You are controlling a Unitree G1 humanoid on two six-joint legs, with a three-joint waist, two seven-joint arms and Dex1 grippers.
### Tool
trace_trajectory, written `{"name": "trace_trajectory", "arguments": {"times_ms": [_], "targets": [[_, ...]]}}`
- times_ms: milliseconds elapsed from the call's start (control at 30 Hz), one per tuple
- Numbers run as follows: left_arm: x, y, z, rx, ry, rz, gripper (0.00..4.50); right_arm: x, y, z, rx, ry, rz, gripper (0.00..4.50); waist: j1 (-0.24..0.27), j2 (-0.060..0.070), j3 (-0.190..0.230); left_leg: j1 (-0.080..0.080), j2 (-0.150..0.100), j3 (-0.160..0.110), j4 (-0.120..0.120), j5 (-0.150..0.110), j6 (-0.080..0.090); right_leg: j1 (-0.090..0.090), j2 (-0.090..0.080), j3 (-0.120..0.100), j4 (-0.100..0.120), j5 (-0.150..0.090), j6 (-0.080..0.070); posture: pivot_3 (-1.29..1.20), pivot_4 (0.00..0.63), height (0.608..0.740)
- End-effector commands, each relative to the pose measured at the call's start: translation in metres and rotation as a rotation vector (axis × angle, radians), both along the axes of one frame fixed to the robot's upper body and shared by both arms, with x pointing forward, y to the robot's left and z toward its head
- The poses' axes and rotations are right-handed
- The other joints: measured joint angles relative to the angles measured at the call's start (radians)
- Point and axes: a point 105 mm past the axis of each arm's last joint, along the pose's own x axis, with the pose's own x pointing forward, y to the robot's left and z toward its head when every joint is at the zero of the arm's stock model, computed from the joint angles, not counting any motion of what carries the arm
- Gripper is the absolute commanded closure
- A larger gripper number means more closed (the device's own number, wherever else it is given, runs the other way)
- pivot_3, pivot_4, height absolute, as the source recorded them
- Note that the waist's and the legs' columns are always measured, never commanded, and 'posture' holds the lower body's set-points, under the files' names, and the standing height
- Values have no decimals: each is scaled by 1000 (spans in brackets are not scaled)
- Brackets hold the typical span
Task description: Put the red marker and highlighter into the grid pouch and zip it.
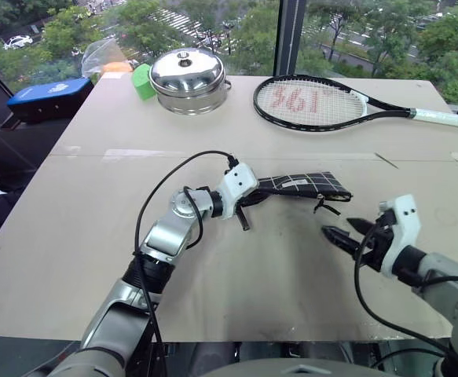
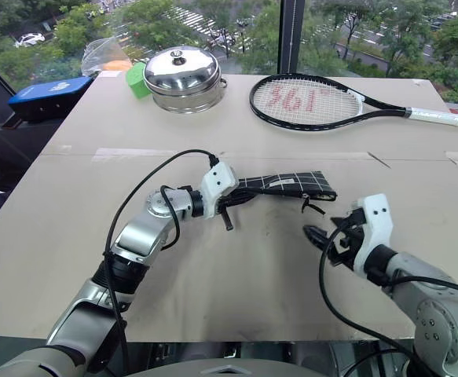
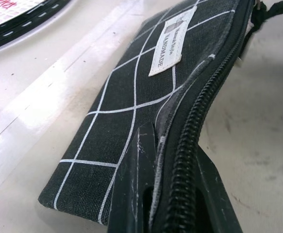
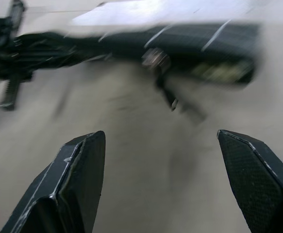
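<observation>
The grid pouch [image 1: 299, 185], black with white lines and a small white label, lies flat on the table's middle. My left gripper [image 1: 254, 196] is shut on its left end. In the left wrist view the fingers [image 3: 139, 165] clamp the pouch [image 3: 131, 111] beside the zipper, whose teeth look joined. The zipper pull [image 1: 323, 206] dangles at the pouch's right end. My right gripper [image 1: 341, 228] stands open, apart from the pouch, nearer the front right, with nothing between its fingers [image 4: 78, 170]. The red marker is hidden from view, but something yellow-green, likely the highlighter, shows in the pouch's right end.
A tennis racket [image 1: 315, 102] lies at the back right. A steel pot with a lid [image 1: 188, 78] and a green block [image 1: 142, 81] stand at the back left. A blue box [image 1: 52, 94] sits past the table's left edge.
</observation>
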Motion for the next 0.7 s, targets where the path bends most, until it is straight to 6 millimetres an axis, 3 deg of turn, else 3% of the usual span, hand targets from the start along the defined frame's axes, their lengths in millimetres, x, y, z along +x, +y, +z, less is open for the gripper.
{"name": "trace_trajectory", "arguments": {"times_ms": [33,300,400,600,700], "targets": [[-2,-3,16,-28,-39,-16,4500,16,4,8,13,-51,-60,691,-1,0,0,0,0,0,0,0,0,0,0,0,0,0,0,0,150,740],[-5,-7,18,-27,-38,-31,4500,57,15,11,99,-81,-148,691,0,0,0,-1,-1,1,0,0,0,-2,1,1,0,0,0,0,150,740],[-6,-7,20,-27,-39,-32,4500,64,18,14,108,-99,-154,1487,0,0,0,-1,-2,1,0,0,0,-2,1,1,0,0,0,0,150,740],[-7,-7,20,-27,-37,-27,4500,70,15,17,64,-138,-179,4414,-1,0,0,-1,-1,2,0,0,0,-2,1,1,0,0,0,0,150,740],[-6,-6,20,-27,-37,-19,4500,70,8,18,27,-150,-209,4414,-1,0,0,-1,-1,2,0,0,0,-2,1,1,0,0,0,0,150,740]]}}
